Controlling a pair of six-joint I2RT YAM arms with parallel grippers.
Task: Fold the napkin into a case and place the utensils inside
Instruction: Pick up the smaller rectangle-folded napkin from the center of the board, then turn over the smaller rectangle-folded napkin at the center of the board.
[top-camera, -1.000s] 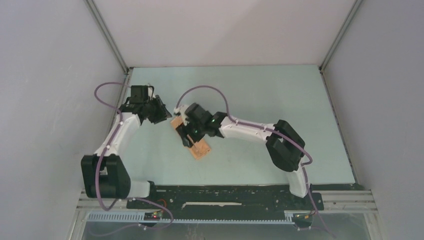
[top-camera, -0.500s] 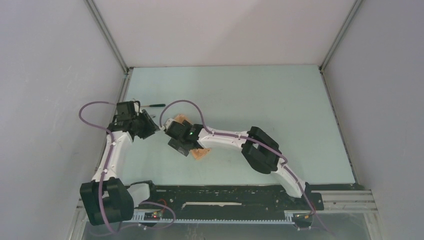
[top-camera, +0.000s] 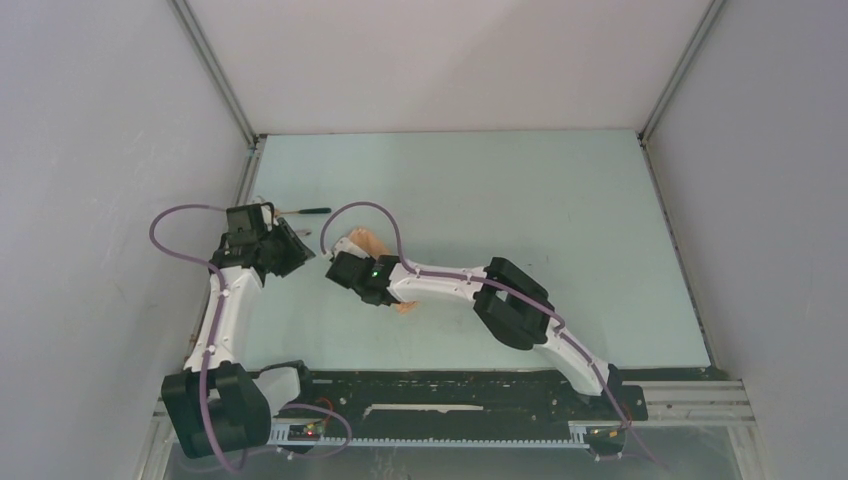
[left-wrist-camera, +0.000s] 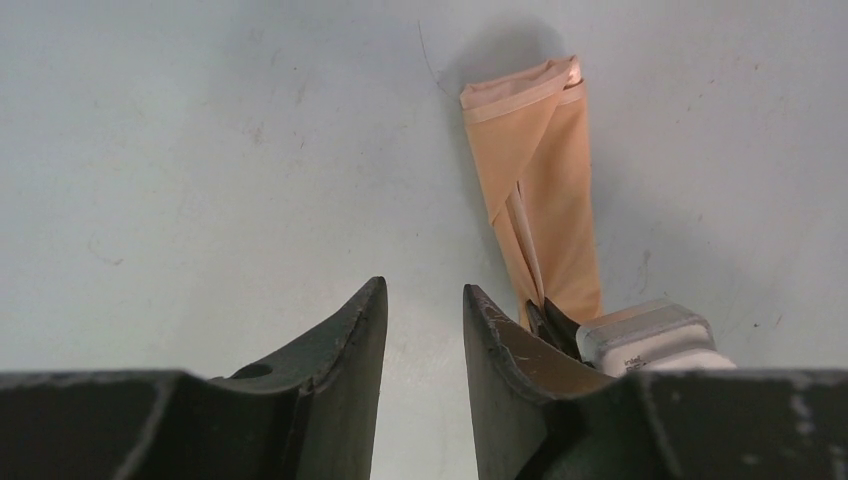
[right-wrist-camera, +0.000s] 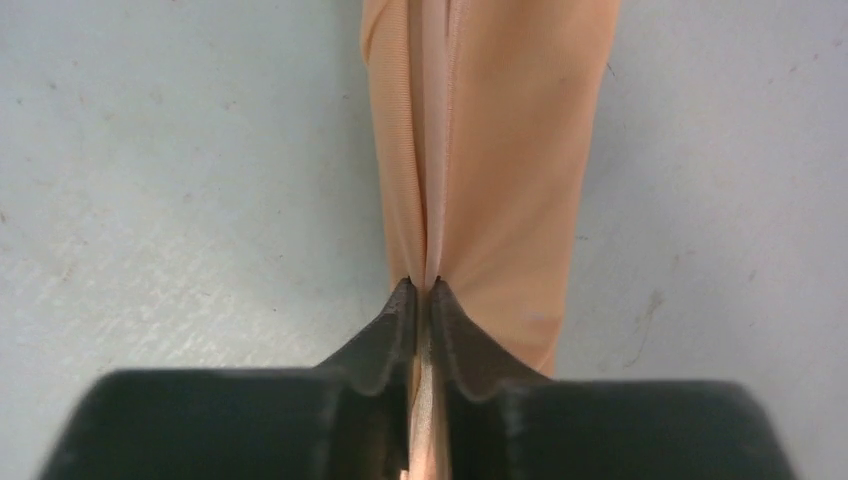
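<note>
The peach napkin (right-wrist-camera: 500, 150) lies on the table, folded into a narrow oblong with layered edges (left-wrist-camera: 545, 170). My right gripper (right-wrist-camera: 423, 290) is shut on a raised fold along its near end. In the top view the right gripper (top-camera: 350, 262) covers the middle of the napkin (top-camera: 366, 240). My left gripper (left-wrist-camera: 425, 295) hovers just left of the napkin, open, with only bare table between its fingers; in the top view the left gripper (top-camera: 300, 254) sits close to the right one. One of the utensils (top-camera: 305, 210), slim with a dark handle, lies behind the left gripper.
The pale green table (top-camera: 520, 200) is walled by grey panels on three sides. A metal corner rail (top-camera: 245, 170) runs close to the left arm. The arms' black base bar (top-camera: 450, 385) lies along the near edge.
My right gripper opened wide, moved down, then shut on the napkin's fold. The left arm drew back to the left, uncovering the dark-handled utensil.
</note>
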